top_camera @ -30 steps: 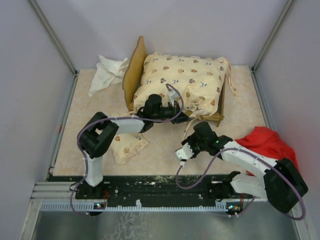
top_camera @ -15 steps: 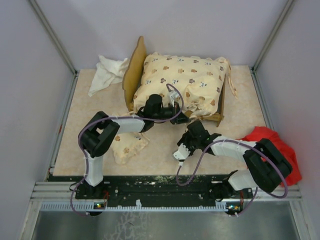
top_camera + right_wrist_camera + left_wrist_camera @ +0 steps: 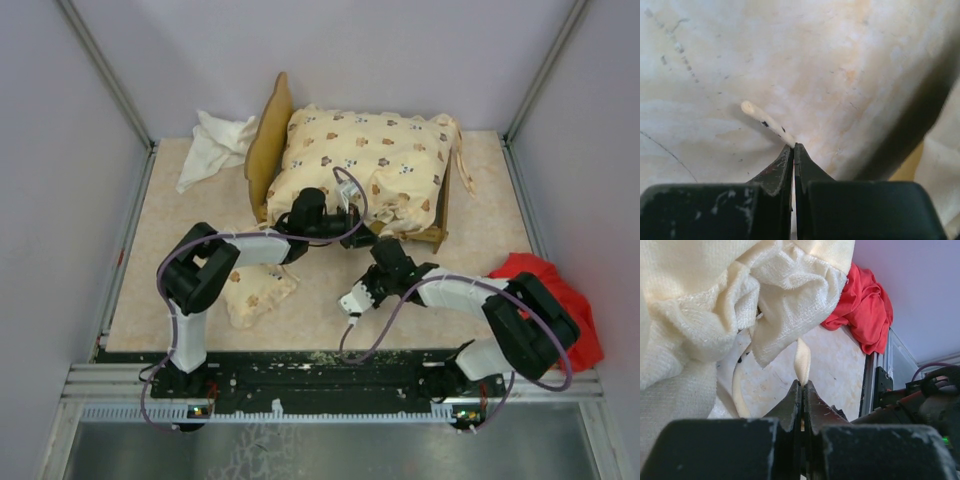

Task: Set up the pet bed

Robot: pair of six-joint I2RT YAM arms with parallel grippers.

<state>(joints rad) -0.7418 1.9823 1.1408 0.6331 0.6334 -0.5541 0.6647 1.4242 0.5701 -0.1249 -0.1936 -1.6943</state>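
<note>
Top external view showed the right arm [image 3: 465, 290] shifted slightly leftward since a second before, still beside the red cloth [image 3: 545, 275], with its gripper still close to the near side of the bed frame [image 3: 268, 135]. The left arm [image 3: 250, 247] had kept its reach at the near edge of the cushion [image 3: 365, 150]. The right gripper [image 3: 793, 146] had newly brought its jaws together, and they pinched a thin cream tie [image 3: 762, 117] that lay out over the counter [image 3: 715, 60] ahead of the tips, with the frame's shadowed edge to the right. The left gripper [image 3: 803, 385] had its jaws pinching a cream strap [image 3: 802, 357] that hung from the bunched cushion fabric just above them. The cushion lay on the frame at the far middle of the counter. The small pillow [image 3: 258, 292] lay on the counter at the near left, beside the left arm, and a white cloth [image 3: 215, 145] sat at the far left.
</note>
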